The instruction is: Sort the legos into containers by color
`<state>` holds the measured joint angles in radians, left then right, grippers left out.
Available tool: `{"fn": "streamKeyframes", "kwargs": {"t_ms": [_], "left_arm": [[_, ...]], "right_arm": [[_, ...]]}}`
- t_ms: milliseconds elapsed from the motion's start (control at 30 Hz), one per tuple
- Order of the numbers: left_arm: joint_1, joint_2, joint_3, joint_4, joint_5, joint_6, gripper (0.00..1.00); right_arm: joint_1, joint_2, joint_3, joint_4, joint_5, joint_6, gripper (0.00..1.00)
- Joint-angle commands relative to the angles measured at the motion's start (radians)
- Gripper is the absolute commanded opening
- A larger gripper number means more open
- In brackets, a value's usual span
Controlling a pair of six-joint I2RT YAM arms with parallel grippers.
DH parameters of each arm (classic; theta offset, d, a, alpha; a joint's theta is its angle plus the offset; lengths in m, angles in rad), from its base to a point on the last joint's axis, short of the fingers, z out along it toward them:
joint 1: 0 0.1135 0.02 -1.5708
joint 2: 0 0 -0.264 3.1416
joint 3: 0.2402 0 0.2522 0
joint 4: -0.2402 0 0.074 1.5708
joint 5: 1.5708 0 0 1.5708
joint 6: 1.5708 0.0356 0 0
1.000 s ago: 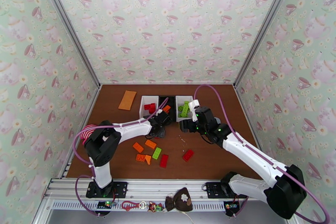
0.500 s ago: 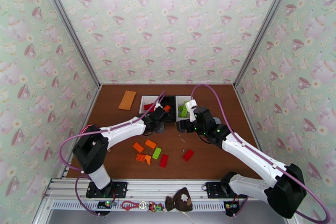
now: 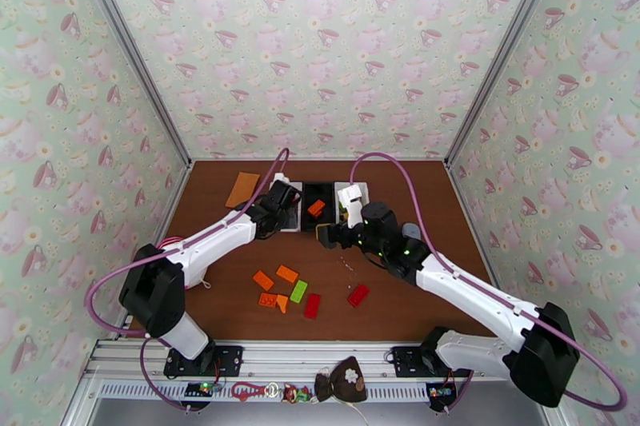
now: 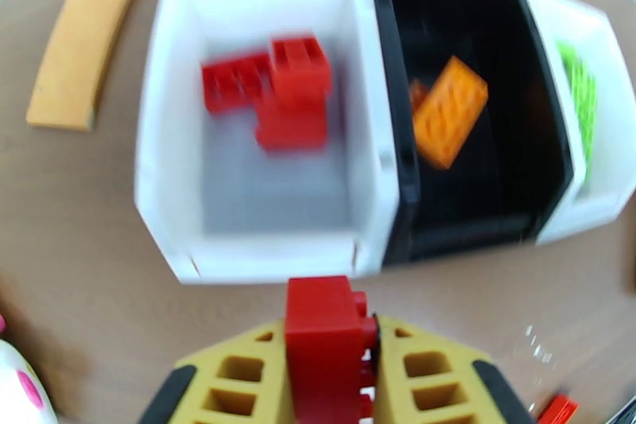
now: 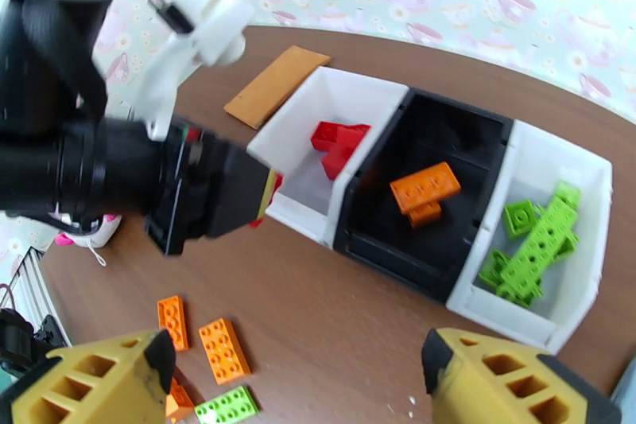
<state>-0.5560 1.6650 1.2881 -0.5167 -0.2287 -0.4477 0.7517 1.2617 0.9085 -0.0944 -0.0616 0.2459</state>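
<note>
My left gripper [image 3: 286, 212] is shut on a red lego [image 4: 330, 354], held just in front of the near wall of the left white container [image 4: 167, 179]. That container holds red legos [image 4: 274, 91]. The black container [image 4: 397, 139] beside it holds an orange lego [image 4: 449, 111], and the right white container [image 5: 556, 179] holds lime green legos [image 5: 540, 247]. My right gripper [image 3: 326, 236] hangs open with nothing in it in front of the black container, its yellow fingers [image 5: 87, 386] wide apart. Loose orange [image 3: 287, 273], green [image 3: 298, 291] and red legos [image 3: 358, 295] lie on the near table.
A flat orange card [image 3: 242, 189] lies left of the containers. A pink-and-white plush toy [image 4: 20, 386] sits at the table's left side. The two arms are close together in front of the containers, and patterned walls enclose the table.
My left gripper has swung left from the black container to the left white one, still holding the red lego. My right gripper has drifted left, away from the green container.
</note>
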Motion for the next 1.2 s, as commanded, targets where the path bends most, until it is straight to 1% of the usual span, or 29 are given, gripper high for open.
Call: {"fn": "streamKeyframes", "kwargs": {"t_ms": [0,200,333,400,433,600,767,833,1000,1033,1067,1100,1133,1167], "left_arm": [[0.036,0.072,0.061,0.041,-0.004,0.018,0.26],[0.072,0.212,0.176,-0.001,-0.010,0.028,0.26],[0.082,0.255,0.191,0.015,-0.003,0.022,0.26],[0.084,0.264,0.195,0.015,0.005,0.018,0.27],[0.085,0.266,0.195,0.014,0.004,0.017,0.30],[0.085,0.212,0.173,0.044,-0.007,0.014,0.52],[0.085,0.113,0.132,0.042,-0.036,0.020,0.62],[0.087,0.069,0.099,0.046,-0.034,0.023,0.68],[0.097,-0.025,0.016,0.037,-0.027,0.011,0.82],[0.102,-0.046,-0.004,0.035,-0.025,0.003,0.88],[0.107,-0.066,-0.024,0.036,-0.023,-0.006,0.91],[0.112,-0.084,-0.044,0.040,-0.019,-0.012,0.93],[0.121,-0.104,-0.066,0.042,-0.012,-0.019,0.97],[0.130,-0.122,-0.085,0.044,-0.004,-0.026,0.98]], "right_arm": [[0.020,0.061,0.070,0.092,-0.011,-0.031,0.88],[0.024,0.133,0.117,0.121,-0.034,-0.025,0.90],[0.024,0.146,0.124,0.104,-0.017,-0.032,0.90],[0.024,0.143,0.121,0.100,-0.009,-0.032,0.90],[0.024,0.142,0.121,0.095,-0.007,-0.033,0.90],[0.024,0.139,0.132,0.051,-0.007,-0.043,0.90],[0.026,0.132,0.123,-0.007,-0.008,-0.060,0.90],[0.034,0.126,0.115,-0.020,0.014,-0.066,0.90],[0.095,0.149,0.124,-0.081,0.089,-0.099,0.90],[0.113,0.160,0.128,-0.093,0.100,-0.102,0.90],[0.131,0.171,0.131,-0.100,0.108,-0.105,0.90],[0.154,0.185,0.133,-0.108,0.116,-0.106,0.90],[0.175,0.200,0.137,-0.115,0.128,-0.106,0.90],[0.195,0.213,0.140,-0.118,0.137,-0.106,0.90]]}}
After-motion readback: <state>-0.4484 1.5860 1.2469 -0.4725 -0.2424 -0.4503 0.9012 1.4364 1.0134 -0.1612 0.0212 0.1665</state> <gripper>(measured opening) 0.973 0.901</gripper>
